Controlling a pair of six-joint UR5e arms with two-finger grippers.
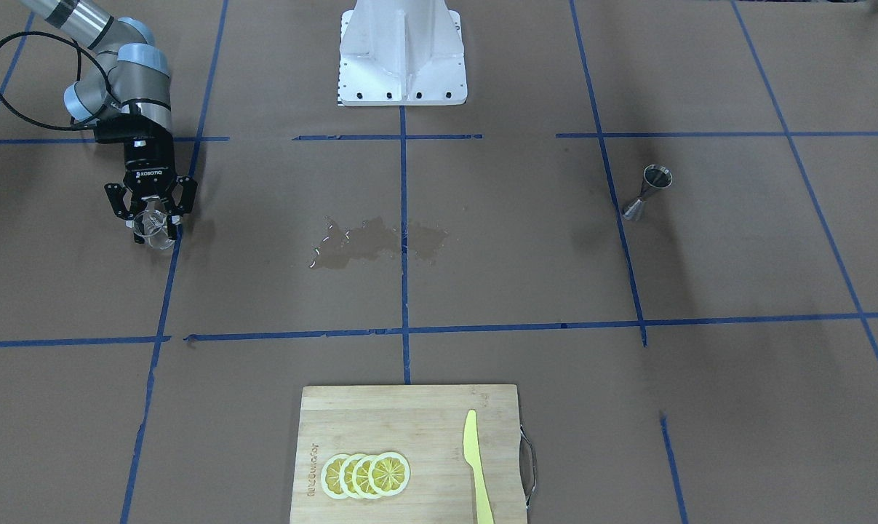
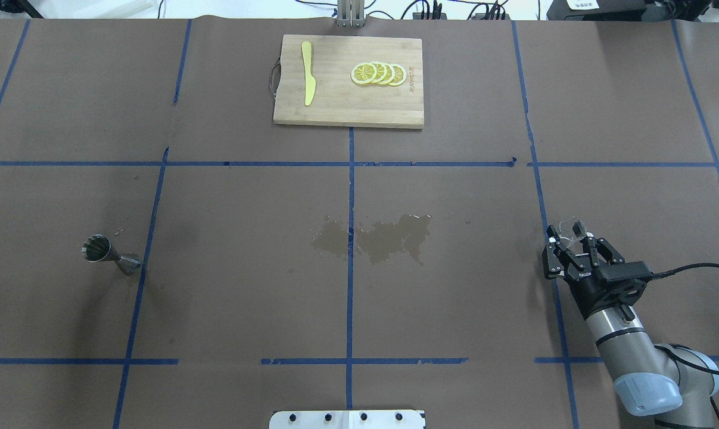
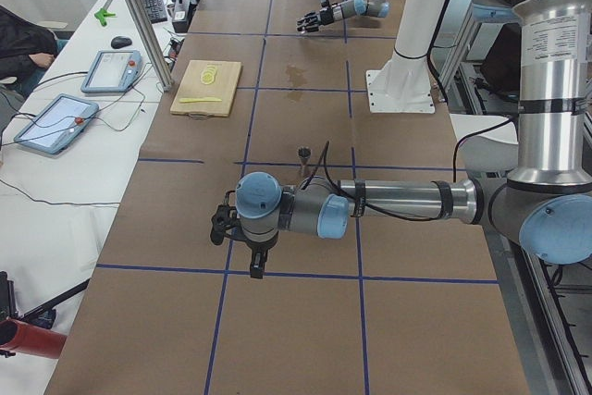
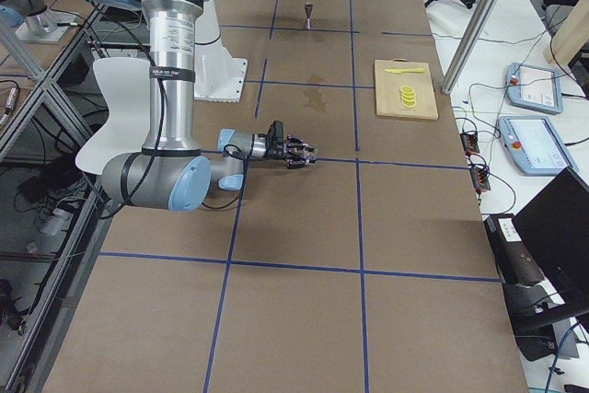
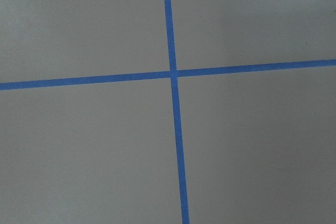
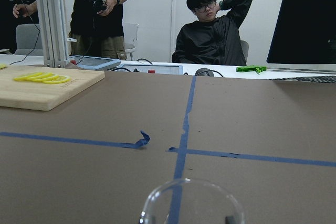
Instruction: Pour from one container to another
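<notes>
Brown table paper (image 1: pixel 526 262) carries a grid of blue tape (image 1: pixel 404 291), with a darker wet blotch (image 1: pixel 373 244) mid-table. The jigger (image 1: pixel 648 193) is mirror-bright steel grey and the glass beaker (image 1: pixel 156 234) colourless. The right gripper (image 1: pixel 153 218) is black, its arm (image 1: pixel 144 69) silver with pale blue joints. The cutting board (image 1: pixel 409 415) is pale tan bamboo; on it are a light yellow knife (image 1: pixel 476 466) and lemon slices (image 1: pixel 366 475) — yellow, whitish rims. The robot base (image 1: pixel 402 58) is white.

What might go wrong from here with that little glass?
The beaker sits only at the right gripper's fingertips, so it may slip. The jigger stands far across the table, so any liquid might slosh out on the way; a wet stain marks the paper. Its small mouth looks easy to miss.
</notes>
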